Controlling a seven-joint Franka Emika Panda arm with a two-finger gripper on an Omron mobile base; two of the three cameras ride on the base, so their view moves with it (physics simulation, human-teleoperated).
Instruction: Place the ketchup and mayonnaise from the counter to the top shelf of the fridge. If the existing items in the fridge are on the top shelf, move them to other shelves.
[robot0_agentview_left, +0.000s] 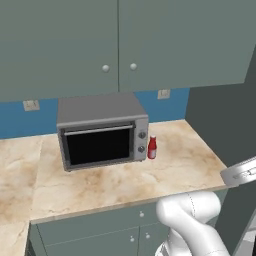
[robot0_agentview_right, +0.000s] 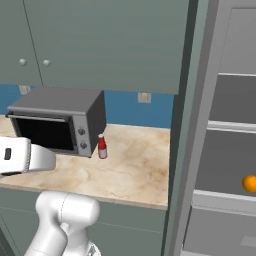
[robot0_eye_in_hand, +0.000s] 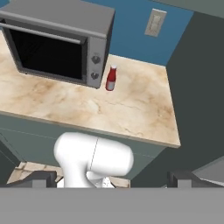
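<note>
Hanging back from the counter (robot0_eye_in_hand: 131, 109), the gripper (robot0_eye_in_hand: 113, 177) shows two dark fingertips (robot0_eye_in_hand: 39, 178) set wide apart at the bottom of the hand view, holding nothing. From the gripper, the counter's front edge runs across at twelve o'clock, with bare marble beyond it. The ketchup (robot0_agentview_left: 152, 148) stands upright farther back, just beside the toaster oven (robot0_agentview_left: 102, 132) at its three o'clock, well clear of the front and right edges. In the right base view the fridge (robot0_agentview_right: 200, 150) stands open at three o'clock, an orange (robot0_agentview_right: 250, 183) lying on a lower shelf (robot0_agentview_right: 220, 200); the top shelf (robot0_agentview_right: 232, 126) sits above it.
</note>
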